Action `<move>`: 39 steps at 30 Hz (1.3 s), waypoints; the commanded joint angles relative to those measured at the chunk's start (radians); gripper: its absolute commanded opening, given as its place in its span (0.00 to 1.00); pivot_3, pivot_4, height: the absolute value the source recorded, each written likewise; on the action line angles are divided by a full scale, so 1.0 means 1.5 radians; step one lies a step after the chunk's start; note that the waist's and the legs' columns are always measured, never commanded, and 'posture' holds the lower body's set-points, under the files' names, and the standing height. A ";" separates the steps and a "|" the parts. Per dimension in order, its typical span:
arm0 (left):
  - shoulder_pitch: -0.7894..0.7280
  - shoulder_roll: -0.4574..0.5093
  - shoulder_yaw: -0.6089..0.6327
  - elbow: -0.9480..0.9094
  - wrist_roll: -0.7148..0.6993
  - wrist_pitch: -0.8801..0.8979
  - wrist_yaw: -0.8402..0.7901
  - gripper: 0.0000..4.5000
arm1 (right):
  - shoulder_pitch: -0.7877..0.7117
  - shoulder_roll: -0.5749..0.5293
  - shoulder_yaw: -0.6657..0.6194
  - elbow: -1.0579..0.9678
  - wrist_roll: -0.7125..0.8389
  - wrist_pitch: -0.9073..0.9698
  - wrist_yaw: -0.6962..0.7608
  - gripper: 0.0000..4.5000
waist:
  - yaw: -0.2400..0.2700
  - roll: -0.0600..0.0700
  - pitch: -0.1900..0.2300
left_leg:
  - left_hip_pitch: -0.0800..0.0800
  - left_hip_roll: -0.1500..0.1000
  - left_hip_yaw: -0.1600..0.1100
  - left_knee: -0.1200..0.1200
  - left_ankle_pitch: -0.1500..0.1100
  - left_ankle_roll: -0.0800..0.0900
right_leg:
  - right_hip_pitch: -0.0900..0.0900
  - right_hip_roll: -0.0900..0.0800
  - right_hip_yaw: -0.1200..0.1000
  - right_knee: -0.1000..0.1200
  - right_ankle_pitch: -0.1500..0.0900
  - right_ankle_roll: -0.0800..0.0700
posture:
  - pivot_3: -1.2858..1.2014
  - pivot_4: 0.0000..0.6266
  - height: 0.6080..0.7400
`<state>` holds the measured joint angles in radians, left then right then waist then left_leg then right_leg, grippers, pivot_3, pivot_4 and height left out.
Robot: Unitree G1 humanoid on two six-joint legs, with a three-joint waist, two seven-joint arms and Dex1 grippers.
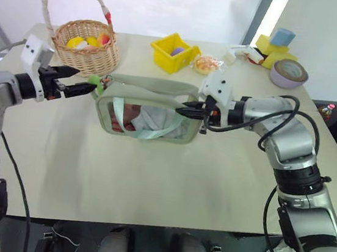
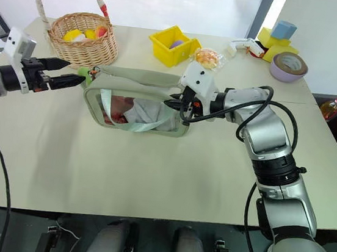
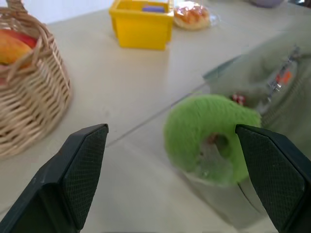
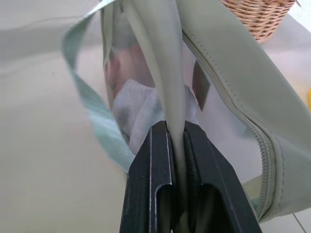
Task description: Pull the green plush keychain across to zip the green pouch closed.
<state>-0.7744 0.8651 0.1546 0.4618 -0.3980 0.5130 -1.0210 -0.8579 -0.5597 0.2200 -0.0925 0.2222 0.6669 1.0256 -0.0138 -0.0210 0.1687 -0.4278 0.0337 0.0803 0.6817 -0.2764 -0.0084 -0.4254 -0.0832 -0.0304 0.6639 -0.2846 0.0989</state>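
Observation:
The green pouch (image 1: 154, 88) stands on the table's middle, its clear window (image 1: 157, 121) showing red and grey contents. At its left end hangs the green plush keychain (image 1: 94, 82), a fuzzy lime ring (image 3: 209, 136). My left gripper (image 1: 85, 81) is open beside that end. In the left wrist view the keychain sits between the wide-spread fingers (image 3: 73, 179), nearer one of them and touching neither. My right gripper (image 1: 185, 111) is shut on the pouch's top fabric edge at its right end. The right wrist view shows that pale green fabric (image 4: 167, 73) pinched between the black fingers (image 4: 150, 165).
A wicker basket (image 1: 85, 51) with fruit stands just behind my left gripper. A yellow bin (image 1: 174, 53) and a wrapped pastry (image 1: 207, 64) sit behind the pouch. A tape roll (image 1: 289, 73) and foam blocks (image 1: 277, 44) lie far right. A pale mint strap (image 1: 146, 134) drapes over the window.

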 commanded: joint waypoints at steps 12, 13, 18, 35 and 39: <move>-0.030 -0.036 0.014 -0.022 -0.012 -0.001 -0.031 0.27 | -0.005 0.017 0.001 -0.007 0.006 -0.017 -0.004 0.00 | -0.001 0.000 0.000 | 0.000 0.000 0.000 0.000 0.000 0.000 | 0.000 0.000 0.000 0.000 0.000 0.000 | 0.52 0.24 0.99; -0.035 -0.027 0.026 -0.031 -0.025 0.017 -0.032 0.18 | -0.007 0.018 0.000 -0.002 0.004 -0.020 -0.007 0.00 | -0.001 0.000 0.000 | 0.000 0.000 0.000 0.000 0.000 0.000 | 0.000 0.000 0.000 0.000 0.000 0.000 | 0.52 0.24 0.99; -0.066 0.020 0.065 -0.070 -0.079 0.084 -0.069 0.01 | -0.011 0.021 -0.001 0.014 -0.002 -0.032 -0.013 0.00 | -0.003 0.000 0.000 | 0.000 0.000 0.000 0.000 0.000 0.000 | 0.000 0.000 0.000 0.000 0.000 0.000 | 0.52 0.24 0.99; -0.122 -0.088 -0.073 -0.136 -0.026 0.041 -0.057 0.45 | -0.018 0.036 0.004 0.045 -0.016 -0.054 -0.021 0.00 | -0.005 0.000 0.000 | 0.001 0.001 0.000 0.000 0.000 0.000 | 0.000 0.001 0.000 0.000 0.000 0.000 | 0.52 0.24 0.99; -0.162 -0.063 -0.062 -0.116 -0.018 0.041 -0.057 0.90 | -0.018 0.035 0.003 0.049 -0.017 -0.057 -0.022 0.00 | -0.002 0.000 0.000 | 0.001 0.000 0.000 0.000 0.000 0.000 | 0.000 0.001 0.000 0.000 0.000 0.000 | 0.52 0.24 0.99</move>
<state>-0.9683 0.7451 0.0233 0.2958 -0.4261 0.5844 -1.1039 -0.8763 -0.5079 0.2298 -0.0130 0.1975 0.5892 0.9968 -0.0171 -0.0209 0.1686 -0.4269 0.0343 0.0799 0.6822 -0.2763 -0.0086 -0.4247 -0.0823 -0.0299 0.6640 -0.2845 0.0989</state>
